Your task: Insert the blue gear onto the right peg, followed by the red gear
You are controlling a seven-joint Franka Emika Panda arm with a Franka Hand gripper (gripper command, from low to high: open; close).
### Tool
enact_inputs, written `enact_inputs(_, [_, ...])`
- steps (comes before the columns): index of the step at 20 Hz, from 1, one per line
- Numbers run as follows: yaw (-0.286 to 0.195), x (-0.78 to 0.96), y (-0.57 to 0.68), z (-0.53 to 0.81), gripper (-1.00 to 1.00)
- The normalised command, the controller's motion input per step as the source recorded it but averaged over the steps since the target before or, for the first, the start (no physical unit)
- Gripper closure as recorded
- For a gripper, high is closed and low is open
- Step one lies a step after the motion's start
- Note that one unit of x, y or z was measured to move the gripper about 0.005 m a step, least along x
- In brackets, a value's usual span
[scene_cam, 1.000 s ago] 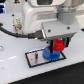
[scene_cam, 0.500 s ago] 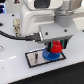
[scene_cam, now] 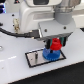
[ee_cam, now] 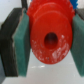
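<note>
Exterior view: my gripper (scene_cam: 56, 45), clamped on the red gear (scene_cam: 56, 44), has risen a little from the blue gear (scene_cam: 50, 53) seated on the plate (scene_cam: 35, 57), frame centre. Blue done; red nearly stacked.

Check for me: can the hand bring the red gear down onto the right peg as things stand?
Probably yes. The hand grips the red gear just above the blue gear on the plate; nothing visible lies between them.
</note>
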Motion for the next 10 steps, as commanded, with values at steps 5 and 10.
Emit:
enact_inputs(5, [0.000, 0.22, -0.26, -0.15, 1.00])
enact_inputs(10, [0.000, 0.19, -0.03, -0.11, 1.00])
